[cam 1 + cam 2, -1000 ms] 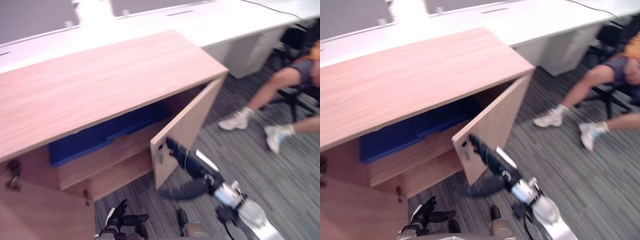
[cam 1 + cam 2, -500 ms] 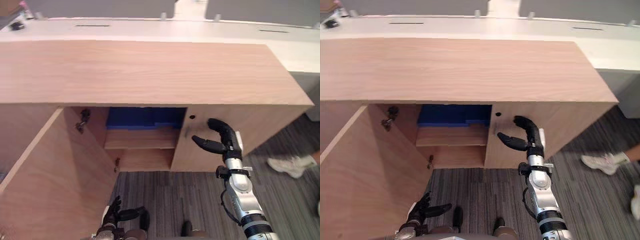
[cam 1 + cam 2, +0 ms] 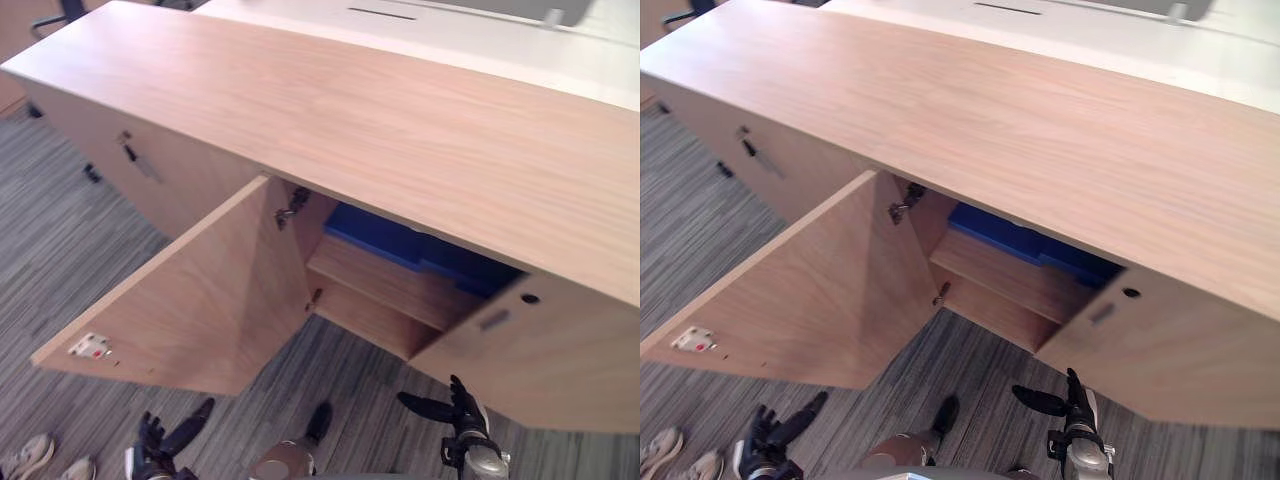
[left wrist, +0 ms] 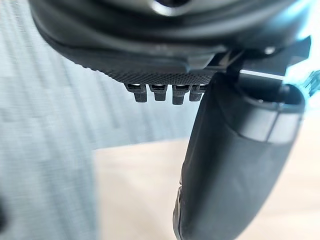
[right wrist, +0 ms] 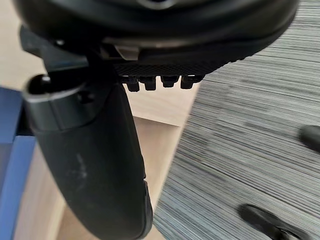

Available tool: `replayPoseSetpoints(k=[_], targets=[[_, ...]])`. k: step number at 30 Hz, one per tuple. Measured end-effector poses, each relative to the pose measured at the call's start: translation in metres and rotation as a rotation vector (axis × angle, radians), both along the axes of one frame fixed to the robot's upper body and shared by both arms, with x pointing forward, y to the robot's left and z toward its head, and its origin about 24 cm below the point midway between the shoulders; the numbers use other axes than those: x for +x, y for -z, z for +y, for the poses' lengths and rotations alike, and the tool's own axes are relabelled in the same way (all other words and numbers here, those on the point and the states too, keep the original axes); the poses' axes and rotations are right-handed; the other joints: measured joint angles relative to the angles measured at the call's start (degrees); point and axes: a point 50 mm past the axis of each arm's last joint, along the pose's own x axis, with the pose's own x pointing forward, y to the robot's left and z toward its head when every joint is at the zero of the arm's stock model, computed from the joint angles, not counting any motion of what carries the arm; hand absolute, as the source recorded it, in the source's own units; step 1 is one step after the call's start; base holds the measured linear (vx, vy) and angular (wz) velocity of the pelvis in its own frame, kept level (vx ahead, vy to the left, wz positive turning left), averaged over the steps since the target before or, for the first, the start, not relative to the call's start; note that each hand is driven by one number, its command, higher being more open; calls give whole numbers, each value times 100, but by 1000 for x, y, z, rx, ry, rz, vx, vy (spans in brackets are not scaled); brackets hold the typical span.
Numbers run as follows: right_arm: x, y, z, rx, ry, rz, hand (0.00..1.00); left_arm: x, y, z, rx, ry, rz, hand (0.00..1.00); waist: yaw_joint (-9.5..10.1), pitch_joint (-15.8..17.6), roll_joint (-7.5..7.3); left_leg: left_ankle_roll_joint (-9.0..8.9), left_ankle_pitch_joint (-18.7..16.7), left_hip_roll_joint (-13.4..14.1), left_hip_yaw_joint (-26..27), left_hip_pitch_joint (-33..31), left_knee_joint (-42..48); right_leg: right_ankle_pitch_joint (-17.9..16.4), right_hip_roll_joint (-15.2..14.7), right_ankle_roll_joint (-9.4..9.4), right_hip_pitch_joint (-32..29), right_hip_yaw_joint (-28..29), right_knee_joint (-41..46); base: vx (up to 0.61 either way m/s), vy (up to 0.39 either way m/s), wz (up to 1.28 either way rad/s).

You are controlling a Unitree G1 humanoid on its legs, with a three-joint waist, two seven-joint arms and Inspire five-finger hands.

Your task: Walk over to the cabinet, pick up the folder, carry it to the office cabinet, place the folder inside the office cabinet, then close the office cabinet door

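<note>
While cabinet (image 3: 400,120) stands open, folder (image 3: 380,235) shelved inside

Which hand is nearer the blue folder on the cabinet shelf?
Right. The right hand hangs low in front of the right door, below the blue folder; the left hand is below the outer edge of the open left door.

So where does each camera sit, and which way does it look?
Left eye view: on the head, looking down at the office cabinet, left door open, folder inside; left hand and right hand at the bottom.
Right eye view: just beside it, same scene.
Left wrist view: along its own hand, toward carpet and a wood panel.
Right wrist view: along its own hand; shares the folder with the eye views.
</note>
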Motion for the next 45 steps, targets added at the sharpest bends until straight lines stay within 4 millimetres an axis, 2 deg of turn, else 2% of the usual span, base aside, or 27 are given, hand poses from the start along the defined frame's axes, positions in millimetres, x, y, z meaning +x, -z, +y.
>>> replayPoseSetpoints(k=[2, 6, 9, 12, 14, 16, 19, 24, 27, 29, 31, 34, 38, 40, 45], targets=[[19, -9, -1, -10, 3, -54, 100, 5, -11, 1, 17, -14, -67, 100, 73, 24, 7, 4, 4, -11, -96, 19, 0, -23, 1, -38, 32, -2, 41, -63, -48, 17], [19, -7, 1, -8, -7, -44, 100, 20, -31, 3, 64, -9, -161, 100, 155, 94, 33, -14, 8, -54, -231, -32, -6, -166, 10, -177, 21, 11, 90, -98, -39, 20], [21, -9, 3, -15, -52, -45, 100, 40, -59, 11, 152, 25, -287, 100, 138, 239, 93, 5, 4, -98, -297, -109, -33, -369, 0, -97, 3, 14, 112, -143, -34, 26], [24, -9, 9, -8, -94, -50, 100, 53, -80, 19, 231, 71, -359, 100, 135, 256, 118, -5, 73, -65, -302, -183, -34, -395, 43, -59, -81, -2, 164, -107, -44, 11], [27, -10, 9, -9, -106, -62, 100, 63, -93, 15, 265, 129, -414, 100, 131, 258, 118, 20, 161, -13, -316, -235, -29, -363, 81, -16, -122, 2, 173, -38, -67, 3], [31, -14, 9, -18, -121, -79, 100, 72, -96, 7, 267, 181, -436, 100, 108, 262, 112, 8, 185, 11, -294, -252, -6, -340, 88, 14, -158, 76, 195, -17, -58, -5], [41, -18, 12, -22, -145, -107, 100, 74, -92, 3, 261, 180, -429, 100, 41, 277, 88, 6, 183, 80, -126, -208, -6, -328, 109, -5, -181, 266, 188, -31, -36, -26], [48, -21, 18, -20, -182, -128, 100, 61, -87, 8, 286, 161, -377, 100, 43, 280, 85, -32, 151, 266, 250, -126, -38, -242, 173, -44, -260, 668, 169, -89, -19, -40], [39, -16, 21, -5, -181, -104, 100, 54, -84, 7, 296, 171, -350, 100, 38, 282, 83, -82, 90, 368, 423, -58, -40, -219, 228, -68, -282, 810, 161, -132, -17, -24], [30, -12, 22, 4, -175, -80, 100, 53, -83, 5, 303, 181, -342, 100, 24, 281, 84, -51, 64, 432, 547, -63, -40, -247, 260, -119, -303, 858, 161, -113, -13, -9], [16, -5, 23, 14, -164, -44, 100, 52, -82, 0, 302, 205, -341, 100, 8, 277, 91, -56, 70, 521, 818, -132, -40, -265, 291, -71, -355, 876, 164, -106, -6, 4], [9, -1, 27, 31, -158, -18, 100, 46, -78, -7, 315, 243, -313, 100, 6, 271, 103, -67, 79, 567, 1022, -219, -39, -259, 325, -54, -485, 1078, 182, -64, 18, -2], [11, -1, 30, 40, -158, -25, 100, 38, -70, -13, 316, 259, -258, 100, 8, 270, 176, -112, 124, 614, 1328, -332, -37, -251, 328, -41, -739, 1452, 307, -27, 44, -23], [18, -3, 32, 38, -164, -43, 100, 34, -59, -17, 295, 255, -208, 100, 8, 269, 242, -154, 179, 658, 1547, -428, -37, -233, 333, -18, -983, 1740, 405, -39, 41, -39], [30, -9, 32, 21, -158, -76, 100, 24, -39, -29, 243, 242, -88, 100, -5, 269, 260, -160, 186, 722, 2072, -572, -36, -208, 345, 20, -1461, 2392, 635, -34, 30, -48]])
